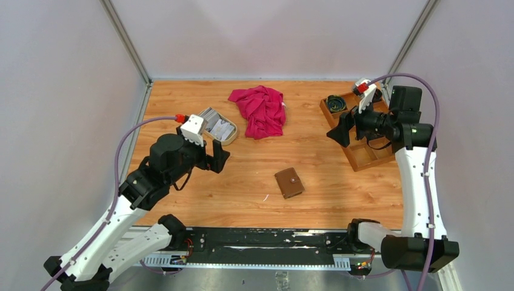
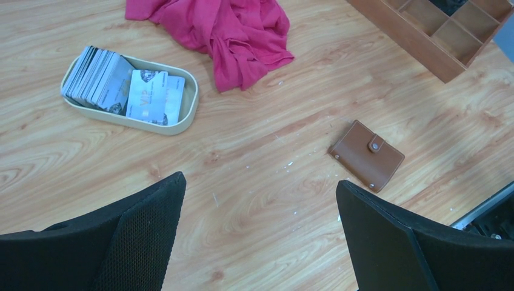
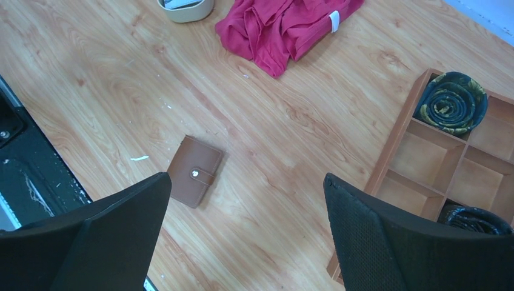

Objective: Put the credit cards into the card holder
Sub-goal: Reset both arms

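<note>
The brown leather card holder lies shut on the table near the middle front, its snap tab up. It also shows in the left wrist view and the right wrist view. The credit cards sit stacked in a beige oval dish at the back left; in the left wrist view the cards are light blue and white. My left gripper is open and empty, raised between the dish and the holder. My right gripper is open and empty, raised at the right.
A crumpled red cloth lies at the back middle. A wooden compartment tray with coiled dark items stands at the right, under my right arm. The black rail runs along the near edge.
</note>
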### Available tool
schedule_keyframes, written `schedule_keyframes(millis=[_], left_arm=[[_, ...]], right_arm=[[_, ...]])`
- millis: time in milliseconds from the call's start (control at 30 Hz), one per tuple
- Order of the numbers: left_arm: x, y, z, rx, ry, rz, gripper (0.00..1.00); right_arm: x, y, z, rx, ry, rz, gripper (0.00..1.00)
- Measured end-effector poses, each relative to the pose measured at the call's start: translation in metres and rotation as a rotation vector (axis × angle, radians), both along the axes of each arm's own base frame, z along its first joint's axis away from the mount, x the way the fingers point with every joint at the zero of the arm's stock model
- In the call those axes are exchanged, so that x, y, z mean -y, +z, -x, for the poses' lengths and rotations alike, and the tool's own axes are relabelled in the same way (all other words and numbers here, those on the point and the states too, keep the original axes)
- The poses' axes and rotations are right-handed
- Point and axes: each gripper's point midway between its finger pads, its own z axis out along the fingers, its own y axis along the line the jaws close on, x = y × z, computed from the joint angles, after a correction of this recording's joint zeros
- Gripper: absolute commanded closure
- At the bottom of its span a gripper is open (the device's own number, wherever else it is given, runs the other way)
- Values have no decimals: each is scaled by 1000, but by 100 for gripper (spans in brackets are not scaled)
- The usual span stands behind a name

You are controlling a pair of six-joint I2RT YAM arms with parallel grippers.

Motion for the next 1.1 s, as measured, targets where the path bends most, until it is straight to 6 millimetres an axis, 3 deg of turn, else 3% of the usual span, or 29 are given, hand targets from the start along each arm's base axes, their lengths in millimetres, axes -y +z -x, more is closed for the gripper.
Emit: schedule_keyframes(millis=[267,1100], left_arm=[[-7,10,9,29,5,27,0],[-8,18,16,28,11,89,0]], right_arm=[[-3,10,7,1,-15,-54,0],[-5,12,12,-68,-66,-129,0]])
